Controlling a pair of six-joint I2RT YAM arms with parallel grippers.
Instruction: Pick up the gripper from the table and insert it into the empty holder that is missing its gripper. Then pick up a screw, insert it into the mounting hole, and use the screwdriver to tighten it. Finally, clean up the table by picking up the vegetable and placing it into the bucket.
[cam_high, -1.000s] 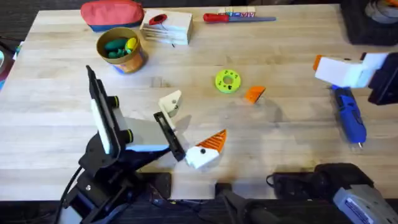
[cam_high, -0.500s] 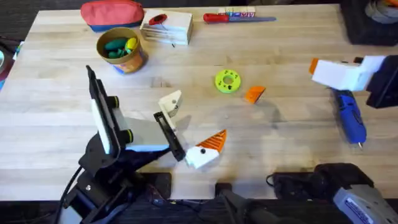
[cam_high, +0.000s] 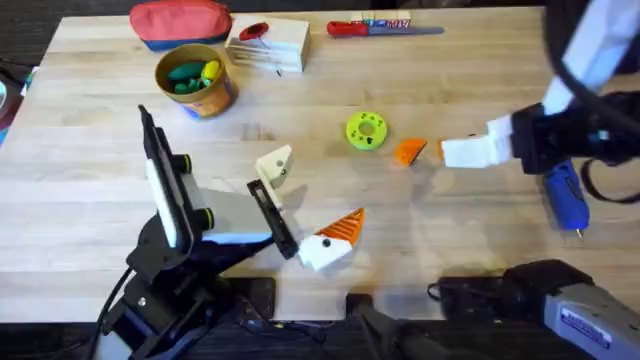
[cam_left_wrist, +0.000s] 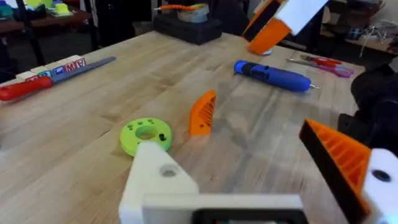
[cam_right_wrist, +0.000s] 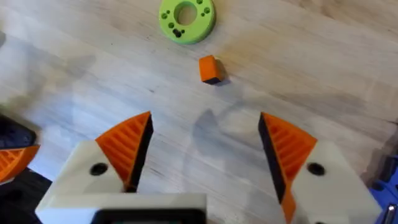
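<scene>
The right gripper (cam_high: 455, 152) is hanging over the table just beside the loose orange wedge (cam_high: 409, 151), its white fingers spread wide and holding nothing; in its own wrist view the two orange pads (cam_right_wrist: 127, 146) are standing well apart with bare wood between them, and the wedge (cam_right_wrist: 209, 68) is lying beyond them, near a green disc (cam_right_wrist: 186, 15). The disc (cam_high: 366, 131) is sitting just left of the wedge in the overhead view. The left gripper (cam_high: 305, 205) is resting low near the table's front edge, open and empty: one finger is carrying the bare white holder (cam_high: 274, 165), whose mounting hole (cam_left_wrist: 168, 171) is showing as a dark round spot, while the other finger (cam_high: 335, 238) is wearing an orange tip. The blue screwdriver (cam_high: 564, 192) is lying to the right, partly under the right arm. The bucket (cam_high: 196, 80) is standing at the far left with green and yellow pieces inside.
</scene>
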